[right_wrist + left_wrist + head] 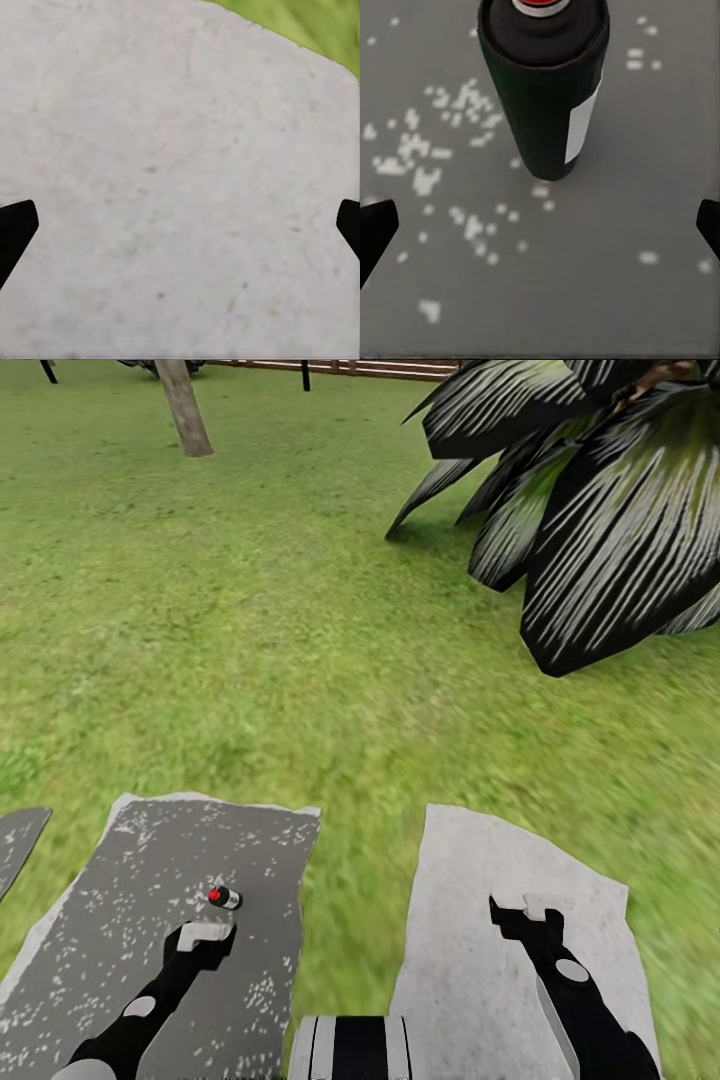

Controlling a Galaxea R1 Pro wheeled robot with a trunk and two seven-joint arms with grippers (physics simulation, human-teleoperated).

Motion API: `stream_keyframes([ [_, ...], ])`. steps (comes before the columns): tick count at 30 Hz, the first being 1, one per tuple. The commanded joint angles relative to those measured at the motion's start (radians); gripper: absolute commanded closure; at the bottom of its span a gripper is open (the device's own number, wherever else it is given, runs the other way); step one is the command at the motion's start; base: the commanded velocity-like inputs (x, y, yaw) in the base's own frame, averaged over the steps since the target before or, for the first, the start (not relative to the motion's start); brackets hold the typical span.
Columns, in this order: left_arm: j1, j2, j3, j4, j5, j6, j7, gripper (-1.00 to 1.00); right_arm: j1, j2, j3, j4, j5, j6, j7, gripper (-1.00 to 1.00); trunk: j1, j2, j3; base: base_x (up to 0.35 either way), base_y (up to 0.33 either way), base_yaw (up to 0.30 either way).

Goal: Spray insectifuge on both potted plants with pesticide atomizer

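Green lawn (250,610) carries two stone slabs side by side w/ a grass strip btwn them. Dark speckled slab (120,920) has the pesticide atomizer (225,898) standing upright on it; pale slab (480,950) sits right of it

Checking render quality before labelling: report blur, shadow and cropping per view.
Head view: grass smeared, slabs soft-edged, pesticide atomizer small but distinct. Left wrist view: atomizer sharp, top cropped, faint shadow at its base. Right wrist view: pale slab evenly lit, no glare.
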Motion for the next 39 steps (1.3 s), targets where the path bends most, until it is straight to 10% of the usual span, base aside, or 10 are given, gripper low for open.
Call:
stream_keyframes([
  [1, 0.0, 0.0, 0.009, 0.0, -0.008, -0.003, -0.006, -1.0, 0.0, 0.0, -0.001, -0.002, 0.009, 0.006, 0.0, -1.0, 0.0, -0.001, -0.006, 0.0, 0.0, 0.0],
  [39, 0.0, -0.002, 0.008, -0.001, -0.005, -0.003, -0.006, -1.0, 0.0, 0.0, -0.001, 0.0, 0.01, 0.004, 0.0, -1.0, 0.0, -0.001, -0.009, 0.059, 0.0, 0.0],
])
